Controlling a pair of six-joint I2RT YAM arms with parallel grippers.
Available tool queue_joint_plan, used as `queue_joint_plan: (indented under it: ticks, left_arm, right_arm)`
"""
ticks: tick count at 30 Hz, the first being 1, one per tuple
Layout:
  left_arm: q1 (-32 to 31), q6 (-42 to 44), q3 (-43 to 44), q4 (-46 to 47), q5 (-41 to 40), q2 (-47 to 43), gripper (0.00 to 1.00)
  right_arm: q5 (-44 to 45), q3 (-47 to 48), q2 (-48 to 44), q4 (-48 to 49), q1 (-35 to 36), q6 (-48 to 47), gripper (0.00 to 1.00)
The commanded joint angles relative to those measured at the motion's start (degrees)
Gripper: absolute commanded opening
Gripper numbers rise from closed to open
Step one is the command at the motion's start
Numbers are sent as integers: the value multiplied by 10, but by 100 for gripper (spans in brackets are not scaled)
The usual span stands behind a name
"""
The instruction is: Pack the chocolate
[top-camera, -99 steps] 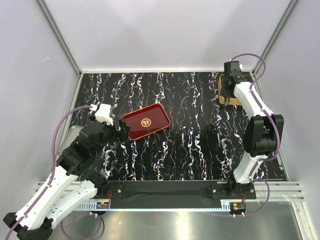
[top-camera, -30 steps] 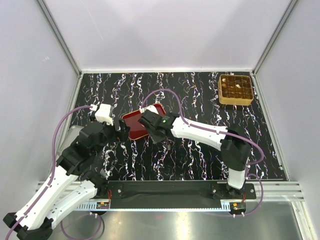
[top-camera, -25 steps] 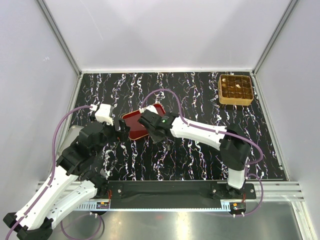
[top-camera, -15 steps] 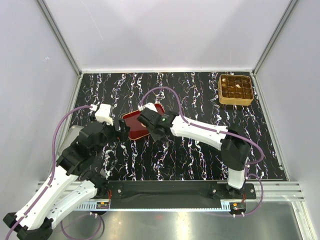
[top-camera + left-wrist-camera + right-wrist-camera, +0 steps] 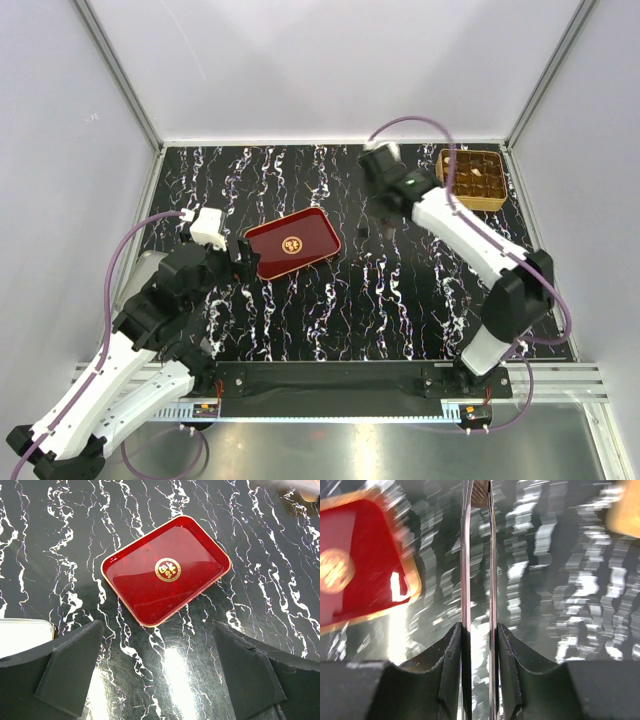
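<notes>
- Right gripper (image 5: 479,515): two long thin metal fingers (image 5: 465,555) drawn nearly together with a narrow slit between them. They look clamped on a small brown chocolate lump (image 5: 480,491) at their tips. Motion blur hides the contact itself.
- Below those tips: black table (image 5: 400,290) with white veining. The tips are held above it.
- To the left of the right gripper, apart from it: red tray (image 5: 316,236), flat on the table, gold-rimmed, with a gold emblem (image 5: 292,242) at its centre.
- To the right of the right gripper, near it: golden box (image 5: 441,182), square and divided into a grid. Most of its compartments look empty, and at least two hold a pale piece.
- Left gripper (image 5: 157,632): both black fingers (image 5: 72,667) spread wide apart, with nothing between them. It hangs above the table.
- Just ahead of the left gripper: the same red tray, its near edge close to the gap between the fingers and touching neither.
- Beside the left gripper's left finger: a pale flat slab (image 5: 22,632) lying on the table, only partly in view.
</notes>
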Motion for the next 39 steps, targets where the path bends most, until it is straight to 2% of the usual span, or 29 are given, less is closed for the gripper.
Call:
queue_joint_plan:
  ticks: [1,9,19,28,39]
  left_arm:
    - [1,2,2,20,-6,-4,99]
    - [1,2,2,20,-5,-3,99]
    - [1,3,2,21,-5,0,99]
    - [1,3,1,22,-4,0,99]
    - [1,3,1,22,-3,2,99]
  right_arm:
    - [-1,-8,-47,2,-71,-22,34]
    - [-38,-6,-51,10,-208,-21,34]
    - [-50,2,-17,17,-305,-7,34]
    - [-63,5,12,36,-348,-12,34]
    - [-71,56,52,34,-386,-21,34]
